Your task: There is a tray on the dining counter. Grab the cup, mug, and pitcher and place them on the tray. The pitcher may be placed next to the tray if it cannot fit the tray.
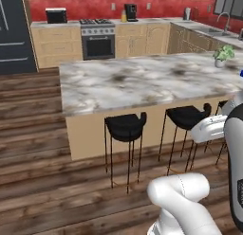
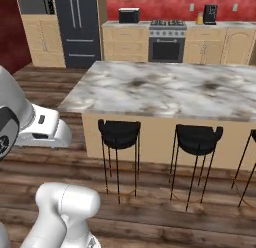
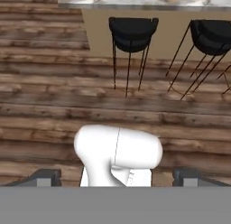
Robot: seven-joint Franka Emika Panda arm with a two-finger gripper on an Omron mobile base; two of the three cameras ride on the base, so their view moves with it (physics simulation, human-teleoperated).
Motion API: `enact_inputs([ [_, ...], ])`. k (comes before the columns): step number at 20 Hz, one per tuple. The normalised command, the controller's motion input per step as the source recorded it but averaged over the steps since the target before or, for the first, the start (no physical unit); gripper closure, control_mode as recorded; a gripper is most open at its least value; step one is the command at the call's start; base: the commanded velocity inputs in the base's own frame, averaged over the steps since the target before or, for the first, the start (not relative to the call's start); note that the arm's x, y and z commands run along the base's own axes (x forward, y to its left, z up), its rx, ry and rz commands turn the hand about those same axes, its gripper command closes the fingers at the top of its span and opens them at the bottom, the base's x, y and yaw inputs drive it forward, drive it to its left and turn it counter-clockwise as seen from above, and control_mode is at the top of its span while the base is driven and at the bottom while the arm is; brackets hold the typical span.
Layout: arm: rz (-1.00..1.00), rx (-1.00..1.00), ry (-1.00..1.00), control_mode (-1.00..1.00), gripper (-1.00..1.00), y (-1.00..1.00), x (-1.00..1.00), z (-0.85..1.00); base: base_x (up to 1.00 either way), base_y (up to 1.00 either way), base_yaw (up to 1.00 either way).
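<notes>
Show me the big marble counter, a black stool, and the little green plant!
dining counter [image 1: 142, 82], left base view, bare marble top.
black stool [image 1: 126, 125], left base view, on its seat.
plant [image 1: 223, 53], left base view, on its green leaves.

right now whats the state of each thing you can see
dining counter: marble top with a small potted plant standing upright at its far right and a blue object beside it
nearest stool: upright, tucked against the counter base
second stool: upright, also at the counter
gripper: jaws wide open, holding nothing
</notes>
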Motion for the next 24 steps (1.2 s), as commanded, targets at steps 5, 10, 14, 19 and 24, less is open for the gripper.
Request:
enact_inputs([
  [5, 0.0, 0.0, 0.0, 1.0, -1.0, 0.0, 0.0, 0.0, 0.42, 1.0, -0.13],
  [10, 0.0, 0.0, 0.0, 1.0, -1.0, 0.0, 0.0, 0.0, 0.61, 1.0, -0.17],
  [14, 0.0, 0.0, 0.0, 1.0, -1.0, 0.0, 0.0, 0.0, 0.69, 1.0, -0.23],
  [19, 0.0, 0.0, 0.0, 1.0, -1.0, 0.0, 0.0, 0.0, 0.5, 1.0, -0.31],
  [24, 0.0, 0.0, 0.0, 1.0, -1.0, 0.0, 0.0, 0.0, 0.19, 1.0, -0.39],
])
